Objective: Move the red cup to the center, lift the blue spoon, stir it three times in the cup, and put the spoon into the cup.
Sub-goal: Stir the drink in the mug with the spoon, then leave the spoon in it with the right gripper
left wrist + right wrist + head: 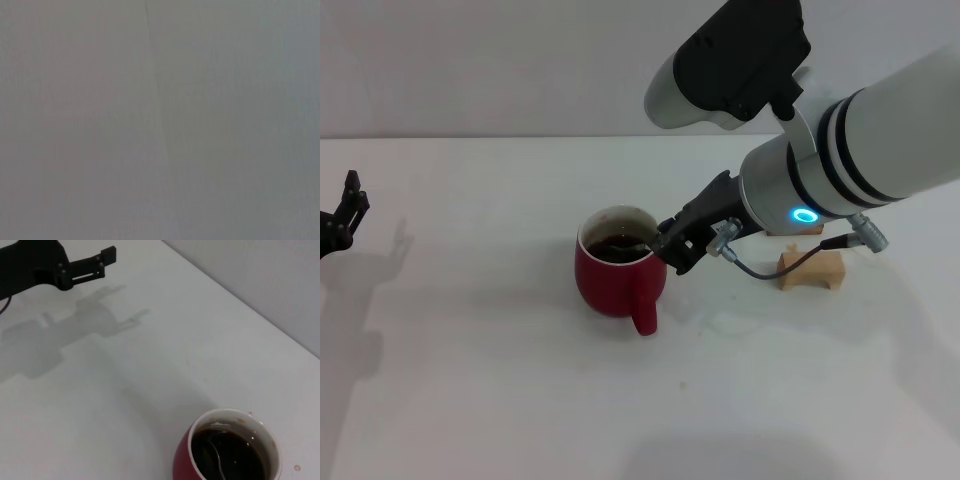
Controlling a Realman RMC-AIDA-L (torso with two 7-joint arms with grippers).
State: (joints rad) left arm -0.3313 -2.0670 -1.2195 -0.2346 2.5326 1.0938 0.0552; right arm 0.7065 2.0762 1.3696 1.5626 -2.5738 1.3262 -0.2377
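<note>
The red cup [617,272] stands upright near the middle of the table [470,380], loop handle turned toward the robot and slightly to its right, dark liquid inside. The right end effector [667,243] sits just beside the cup's right rim, its dark fingers pinching the blue spoon [642,243]; the grip reads as pressed onto the handle, though the contact itself is partly masked. The spoon's long axis runs from the end effector leftward and down into the cup: handle end at the fingers by the rim, bowl end submerged. In the right wrist view the bowl and thin stem show through the liquid [218,456], tilted, not upright. So the cup lies immediately to the left of the right end effector, touching distance, and the spoon points into it. The left end effector [342,217] is parked at the table's far left edge, well apart from the cup, fingers spread; the right arm is clearly the nearer one. Judgement: the spoon is in the stirring stage or about to be let go; release calls for the handle resting against the rim. A wooden block [812,268] lies to the right, behind the arm.
</note>
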